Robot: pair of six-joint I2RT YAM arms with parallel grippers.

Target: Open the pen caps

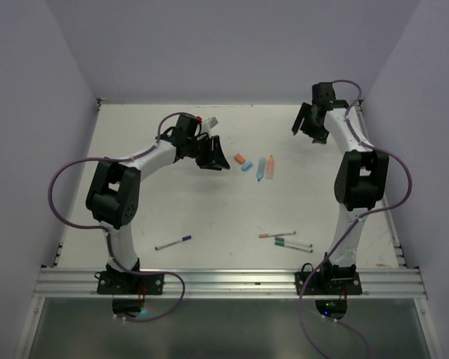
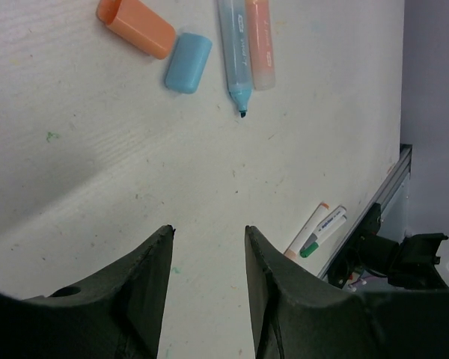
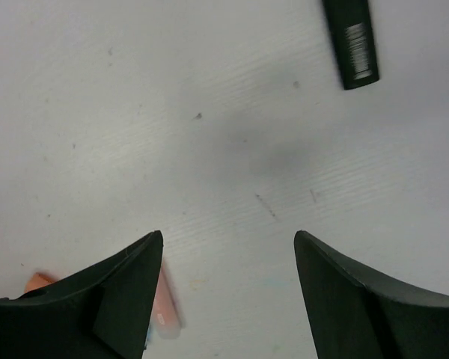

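An orange highlighter cap [image 1: 239,158] and a blue highlighter cap [image 1: 247,166] lie loose on the table. Beside them lie the blue highlighter [image 1: 261,168] and the orange highlighter [image 1: 270,166]. In the left wrist view the orange cap [image 2: 135,26], blue cap [image 2: 188,63] and the blue highlighter's bare tip [image 2: 242,111] show. My left gripper [image 1: 213,153] [image 2: 208,232] is open and empty, just left of the caps. My right gripper [image 1: 307,120] [image 3: 228,239] is open and empty, at the far right. Four thin white pens lie nearer: a purple-capped one [image 1: 173,241], an orange-capped one [image 1: 277,234] and two green-capped ones [image 1: 293,244].
White walls close in the table on three sides. An aluminium rail [image 1: 224,283] runs along the near edge with both arm bases on it. A black bar with a white label [image 3: 349,41] lies at the top of the right wrist view.
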